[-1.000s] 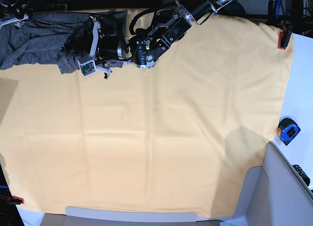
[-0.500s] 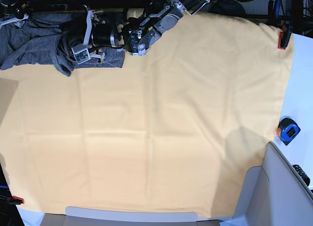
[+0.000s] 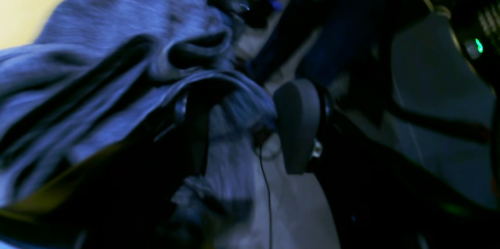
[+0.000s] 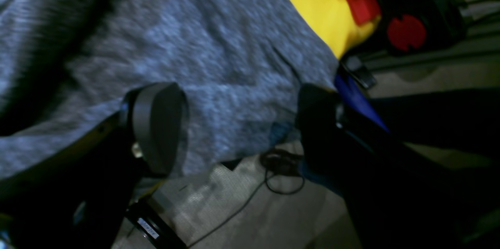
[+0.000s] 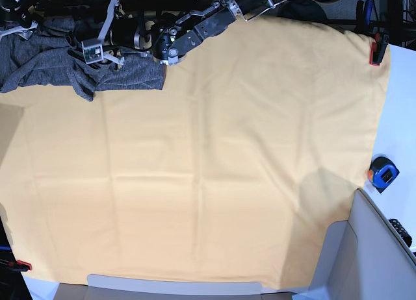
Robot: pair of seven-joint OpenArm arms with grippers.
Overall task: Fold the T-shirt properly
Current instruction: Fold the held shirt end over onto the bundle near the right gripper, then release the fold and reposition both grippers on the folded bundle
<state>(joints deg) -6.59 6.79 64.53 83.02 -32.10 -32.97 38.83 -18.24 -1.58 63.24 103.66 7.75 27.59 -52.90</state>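
meanwhile, at the far left corner of the yellow-orange table cloth [image 5: 214, 176]: bunched t-shirt [image 5: 45, 63], heathered dark grey, lying crumpled along the cloth's back edge, part of it spilling past the rim. further right, right gripper [image 4: 234, 124] hanging over that overhanging fabric, jaws spread wide, nothing pinched between the pads, floor and cables visible beneath. beside it, left gripper [image 3: 246, 128], jaws now parted, a fold of knit draped over one finger [image 3: 195, 136] but not clamped. compared with a second ago: left claw gone from a tight pinch to partly open, both arms pulled back from the cloth's interior toward the back edge, shirt dragged slightly leftward with them. likely meaning: a release after a tug, no fold yet formed, shirt not yet spread flat, most of the job ahead. far right: red clamp [image 5: 376, 51] and tape measure [image 5: 382, 173], unmoved.
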